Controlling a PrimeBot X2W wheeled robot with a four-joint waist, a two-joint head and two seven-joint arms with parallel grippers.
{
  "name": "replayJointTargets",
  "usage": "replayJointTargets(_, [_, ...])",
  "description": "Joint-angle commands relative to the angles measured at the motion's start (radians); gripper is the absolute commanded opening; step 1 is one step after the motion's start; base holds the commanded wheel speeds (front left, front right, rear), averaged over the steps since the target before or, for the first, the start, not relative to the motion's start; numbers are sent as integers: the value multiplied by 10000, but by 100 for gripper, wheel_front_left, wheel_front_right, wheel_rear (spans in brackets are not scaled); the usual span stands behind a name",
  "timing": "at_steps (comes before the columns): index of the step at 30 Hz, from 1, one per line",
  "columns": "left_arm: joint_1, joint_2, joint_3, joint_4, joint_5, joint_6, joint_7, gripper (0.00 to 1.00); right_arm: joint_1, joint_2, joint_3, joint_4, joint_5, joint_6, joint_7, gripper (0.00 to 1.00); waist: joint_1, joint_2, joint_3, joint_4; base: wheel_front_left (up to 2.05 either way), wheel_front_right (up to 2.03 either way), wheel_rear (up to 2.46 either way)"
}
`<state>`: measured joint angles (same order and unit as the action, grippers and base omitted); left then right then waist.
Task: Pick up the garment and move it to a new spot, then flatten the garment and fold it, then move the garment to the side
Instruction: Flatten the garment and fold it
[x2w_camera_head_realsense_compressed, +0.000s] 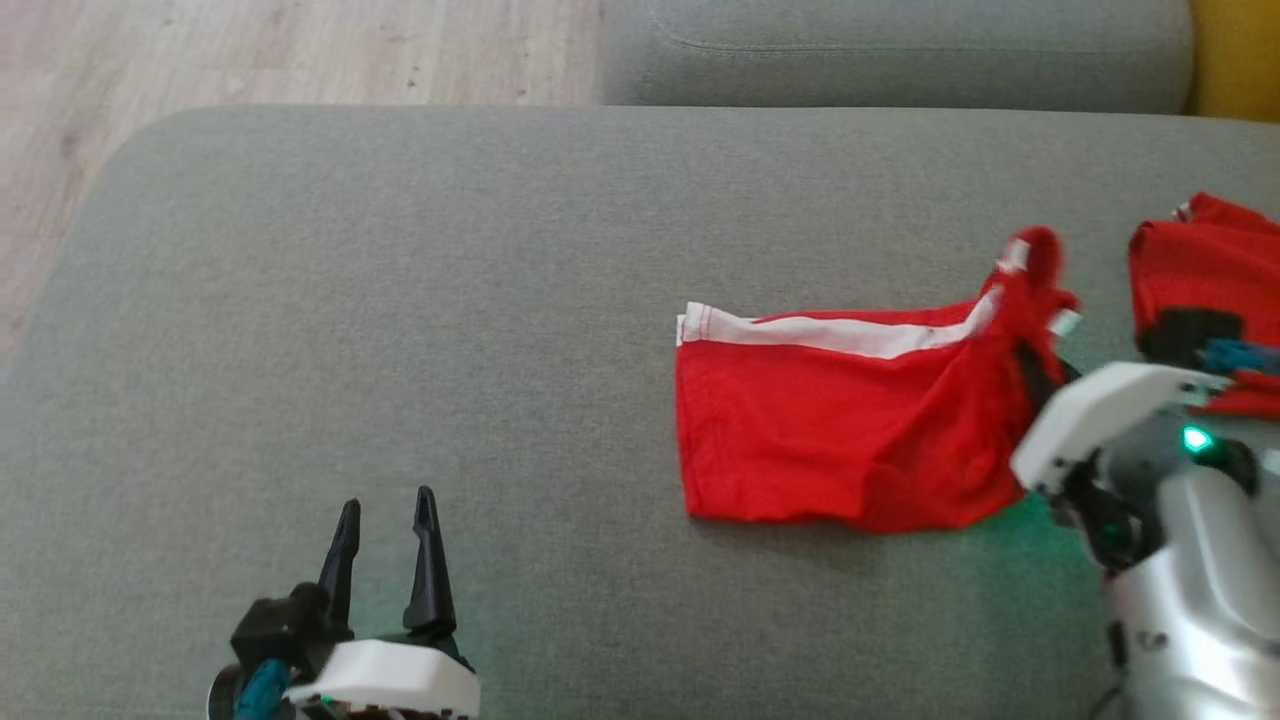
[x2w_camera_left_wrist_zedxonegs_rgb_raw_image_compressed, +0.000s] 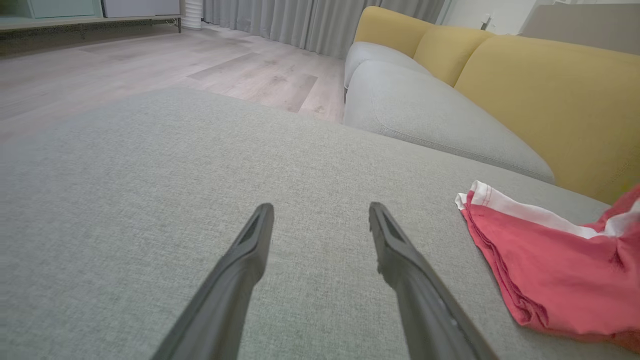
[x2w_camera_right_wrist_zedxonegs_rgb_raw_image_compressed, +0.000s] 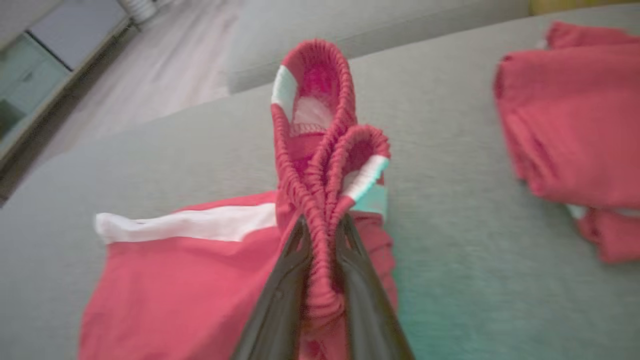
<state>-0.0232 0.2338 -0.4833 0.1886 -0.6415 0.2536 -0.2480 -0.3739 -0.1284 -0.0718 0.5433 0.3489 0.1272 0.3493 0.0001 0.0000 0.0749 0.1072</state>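
Right gripper (x2w_camera_right_wrist_zedxonegs_rgb_raw_image_compressed: 322, 225) pinching the red garment (x2w_camera_head_realsense_compressed: 830, 440) by its waistband.
Its fingers are closed on the bunched elastic, which loops up past the fingertips; the rest of the cloth lies on the grey cushion (x2w_camera_head_realsense_compressed: 400, 300) to the gripper's left. The left gripper (x2w_camera_head_realsense_compressed: 385, 510) is spread wide and empty, with the garment well off to its right.

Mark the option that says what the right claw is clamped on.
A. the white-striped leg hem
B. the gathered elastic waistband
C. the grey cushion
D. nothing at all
B: in the right wrist view the right claw has both fingers pinched on the bunched elastic waistband of the red shorts.
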Motion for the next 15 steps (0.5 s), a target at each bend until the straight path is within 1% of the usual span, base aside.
replayJointTargets(1, [-489, 64, 341, -246, 61, -33, -125, 100, -259, 84, 326, -522, 127, 35, 38, 0, -1, 0, -22, 63, 0, 0, 0])
replayJointTargets(6, [-509, 44, 331, -222, 46, -51, -124, 100, -288, 560, 1215, -1405, 706, 35, 319, 0, -1, 0, -69, 359, 0, 0, 0])
replayJointTargets(7, [-512, 24, 319, -217, 42, -58, -124, 100, -239, 680, 1582, -1551, 834, 35, 406, 0, -1, 0, -73, 481, 0, 0, 0])
replayJointTargets(11, [-548, -22, 294, -206, 39, -78, -124, 100, -262, 766, 2215, -1390, 1034, 35, 473, 0, -1, 0, -28, 726, 0, 0, 0])
replayJointTargets(15, [-577, -49, 290, -176, 30, -98, -125, 100, -355, 777, 2936, -913, 1618, 35, 373, 0, -1, 0, -9, 913, 0, 0, 0])
